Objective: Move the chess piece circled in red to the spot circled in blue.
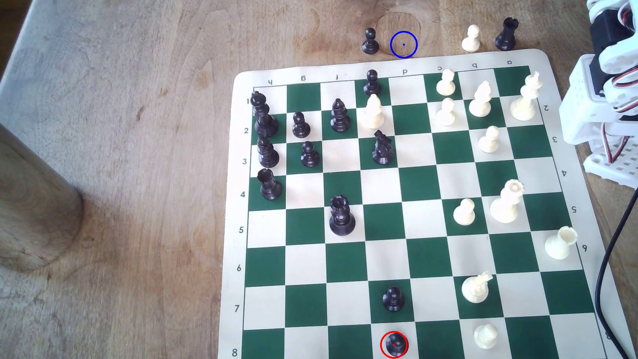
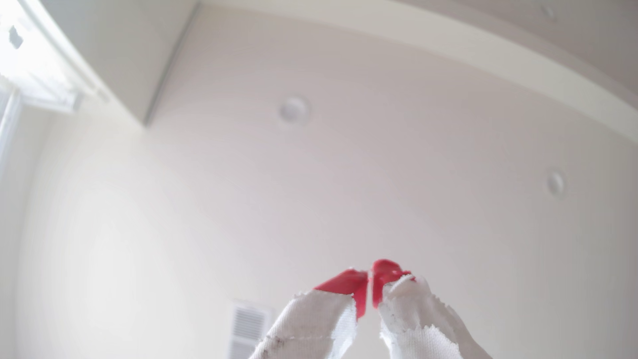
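Observation:
The chess piece point(image 1: 394, 344), a small glossy black pawn ringed in red, stands on the board's row 8 at the bottom edge of the exterior view. The spot point(image 1: 403, 44) is a blue ring with a centre dot on bare wood inside a darker round stain, just beyond the board's far edge. In the wrist view my gripper point(image 2: 370, 276) points up at a ceiling, its red, cloth-wrapped fingertips point(image 2: 348, 283) pressed together with nothing between them. The folded arm point(image 1: 611, 69) sits at the exterior view's right edge, far from both.
A black pawn point(image 1: 370, 41) stands just left of the spot; a white pawn point(image 1: 471, 38) and black rook point(image 1: 506, 34) stand to its right. Another black pawn point(image 1: 393, 298) sits one row above the circled piece. A wooden post point(image 1: 34, 196) stands at the left. A black cable point(image 1: 607, 262) runs along the board's right.

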Controlling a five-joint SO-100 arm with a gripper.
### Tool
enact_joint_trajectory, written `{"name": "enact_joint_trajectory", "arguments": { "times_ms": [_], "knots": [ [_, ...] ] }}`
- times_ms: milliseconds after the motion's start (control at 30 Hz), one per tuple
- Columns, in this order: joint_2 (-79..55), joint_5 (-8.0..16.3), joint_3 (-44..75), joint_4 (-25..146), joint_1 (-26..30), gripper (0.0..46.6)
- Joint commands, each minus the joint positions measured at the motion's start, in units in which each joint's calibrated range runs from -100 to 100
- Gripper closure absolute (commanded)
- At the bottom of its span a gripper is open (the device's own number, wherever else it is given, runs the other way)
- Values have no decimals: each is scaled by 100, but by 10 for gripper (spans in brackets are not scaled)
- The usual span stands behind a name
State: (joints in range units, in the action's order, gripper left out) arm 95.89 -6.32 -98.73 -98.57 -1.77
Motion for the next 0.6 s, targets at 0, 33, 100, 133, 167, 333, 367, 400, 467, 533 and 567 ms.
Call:
{"name": "enact_joint_trajectory", "arguments": {
  "times_ms": [0, 33, 100, 133, 167, 333, 367, 400, 467, 533, 567],
  "knots": [
    [-5, 176, -117, -86, 165, 424],
    [-14, 166, -117, -21, 204, 425],
    [-14, 161, -9, 528, 478, 425],
    [-22, 161, 127, 970, 658, 425],
    [-22, 151, 309, 1396, 744, 429],
    [-22, 147, 1342, 4230, 877, 432],
    [-22, 322, 1732, 5721, 869, 419],
    [-14, 425, 1796, 6015, 869, 405],
    [-14, 488, 1995, 6892, 791, 372],
    [-14, 498, 2104, 7580, 705, 374],
    [-14, 498, 2149, 7801, 705, 374]
  ]
}}
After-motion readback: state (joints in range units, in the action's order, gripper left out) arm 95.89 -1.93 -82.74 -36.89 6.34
